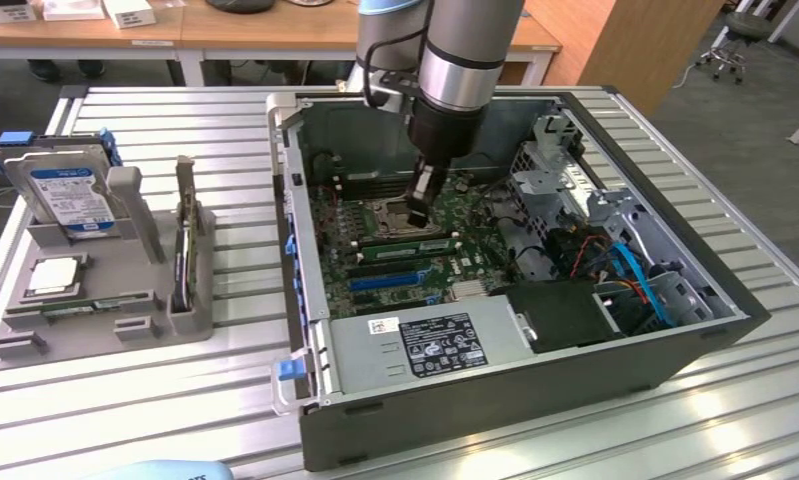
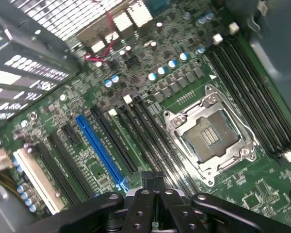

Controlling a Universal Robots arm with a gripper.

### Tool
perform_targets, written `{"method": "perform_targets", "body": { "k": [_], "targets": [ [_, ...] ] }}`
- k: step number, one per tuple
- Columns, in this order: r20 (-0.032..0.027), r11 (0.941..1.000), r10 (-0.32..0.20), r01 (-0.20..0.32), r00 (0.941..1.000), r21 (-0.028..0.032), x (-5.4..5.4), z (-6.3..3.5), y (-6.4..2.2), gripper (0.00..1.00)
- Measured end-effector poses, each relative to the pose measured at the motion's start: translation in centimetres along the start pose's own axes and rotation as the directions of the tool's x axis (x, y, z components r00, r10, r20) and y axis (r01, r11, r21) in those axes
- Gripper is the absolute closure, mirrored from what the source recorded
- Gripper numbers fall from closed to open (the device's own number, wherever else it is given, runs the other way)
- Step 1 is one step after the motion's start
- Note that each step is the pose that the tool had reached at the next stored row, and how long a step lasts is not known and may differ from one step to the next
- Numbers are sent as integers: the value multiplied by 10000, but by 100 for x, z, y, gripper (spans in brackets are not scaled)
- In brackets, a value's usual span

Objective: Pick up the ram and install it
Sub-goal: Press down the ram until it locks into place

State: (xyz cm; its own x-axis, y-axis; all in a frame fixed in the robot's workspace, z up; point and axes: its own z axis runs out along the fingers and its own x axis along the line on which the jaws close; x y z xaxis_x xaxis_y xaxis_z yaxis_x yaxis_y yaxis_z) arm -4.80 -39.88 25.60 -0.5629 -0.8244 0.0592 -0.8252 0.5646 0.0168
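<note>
Your pincer (image 1: pixel 423 205) is closed, fingers together, and sits low inside the open case (image 1: pixel 639 330), just above the memory slots beside the empty socket (image 1: pixel 388 212). The ram (image 1: pixel 406 243) stands upright in a slot right below the tips, so you appear to be hovering above it rather than carrying it. The wrist view adds the bare socket (image 2: pixel 211 136) and blue slot (image 2: pixel 99 148); the exterior view alone gives you the drive (image 1: pixel 63 190) in its stand on the worktop (image 1: pixel 132 400).
</note>
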Motion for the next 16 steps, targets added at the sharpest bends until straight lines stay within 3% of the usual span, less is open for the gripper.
{"method": "perform_targets", "body": {
  "k": [4,8,13,16],
  "targets": [
    [9,9980,631,-631,9980,-38,0,1,0,90],
    [17,9919,1266,-1266,9920,-77,0,1,0,90],
    [22,9782,2072,-2072,9783,-127,0,2,0,90],
    [24,9665,2564,-2564,9666,-158,0,2,0,90]
  ]
}}
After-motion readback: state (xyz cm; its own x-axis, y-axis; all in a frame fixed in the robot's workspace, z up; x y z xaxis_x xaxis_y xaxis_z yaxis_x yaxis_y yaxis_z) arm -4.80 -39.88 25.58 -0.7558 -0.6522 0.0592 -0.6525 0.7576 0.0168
